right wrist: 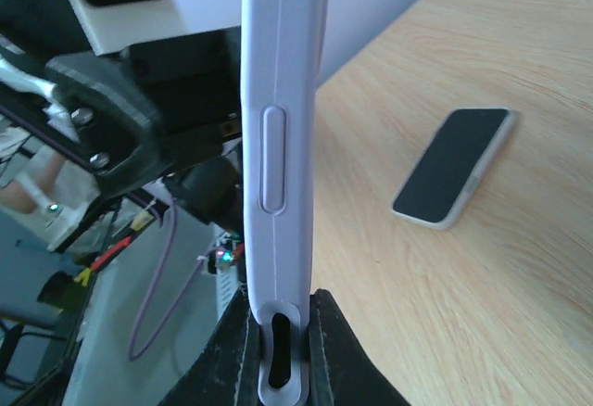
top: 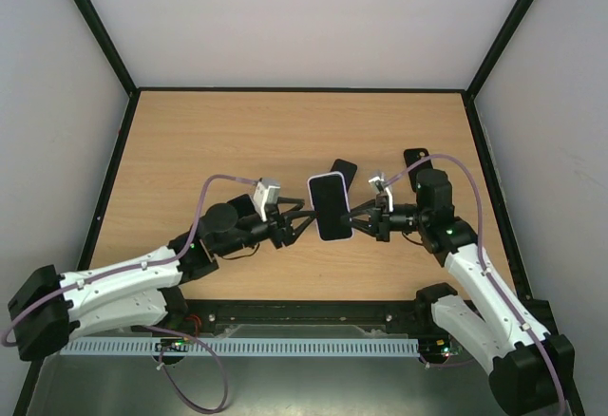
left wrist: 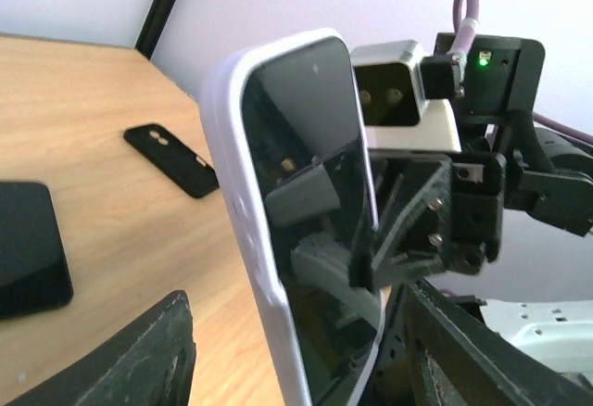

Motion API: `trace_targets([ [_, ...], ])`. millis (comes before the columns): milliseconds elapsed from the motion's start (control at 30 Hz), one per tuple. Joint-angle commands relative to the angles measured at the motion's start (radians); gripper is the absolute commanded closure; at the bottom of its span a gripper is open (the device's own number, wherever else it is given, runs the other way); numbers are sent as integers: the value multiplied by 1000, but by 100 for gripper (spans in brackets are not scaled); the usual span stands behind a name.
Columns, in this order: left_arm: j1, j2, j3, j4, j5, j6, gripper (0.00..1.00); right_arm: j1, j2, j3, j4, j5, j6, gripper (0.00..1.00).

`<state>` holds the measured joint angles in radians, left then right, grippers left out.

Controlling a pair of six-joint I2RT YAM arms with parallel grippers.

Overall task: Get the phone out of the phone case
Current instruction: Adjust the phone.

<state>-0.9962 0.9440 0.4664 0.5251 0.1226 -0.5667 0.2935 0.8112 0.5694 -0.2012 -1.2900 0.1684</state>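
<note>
A phone (top: 331, 205) with a dark screen sits in a pale lilac case (top: 313, 191), held up above the table between my two grippers. My right gripper (top: 359, 217) is shut on the case's right long edge; in the right wrist view its fingers (right wrist: 222, 360) pinch the case (right wrist: 278, 100) from both sides. My left gripper (top: 296, 221) is open at the left edge. In the left wrist view the case (left wrist: 246, 221) and the phone's screen (left wrist: 315, 137) stand between my wide-apart fingers (left wrist: 148, 350), with a gap on the left side.
A second dark phone (top: 343, 171) lies flat on the wooden table (top: 190, 150) just behind the held one, and also shows in the left wrist view. A black case (top: 415, 158) lies at the back right. Black frame rails border the table.
</note>
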Motion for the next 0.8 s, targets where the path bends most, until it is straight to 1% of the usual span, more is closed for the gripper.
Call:
trace_targets([
  [0, 45, 70, 68, 79, 58, 1, 42, -5, -38, -10, 194, -158, 85, 98],
  [133, 79, 134, 99, 135, 141, -27, 50, -6, -48, -20, 199, -173, 82, 98],
  [233, 89, 188, 144, 165, 242, -29, 56, -6, -51, -21, 200, -165, 88, 98],
  [300, 90, 221, 176, 171, 304, -24, 63, -6, -48, -21, 201, -161, 89, 98],
  [333, 89, 234, 189, 172, 323, -22, 68, -5, -47, -21, 201, -160, 89, 98],
  [467, 90, 267, 221, 183, 380, -25, 75, -6, -42, -18, 201, -159, 85, 98],
  [633, 91, 266, 246, 178, 426, -31, 80, -6, -46, -16, 188, -148, 70, 98],
  [767, 93, 254, 269, 146, 455, -1, 81, -7, -54, -16, 175, -139, 56, 98],
])
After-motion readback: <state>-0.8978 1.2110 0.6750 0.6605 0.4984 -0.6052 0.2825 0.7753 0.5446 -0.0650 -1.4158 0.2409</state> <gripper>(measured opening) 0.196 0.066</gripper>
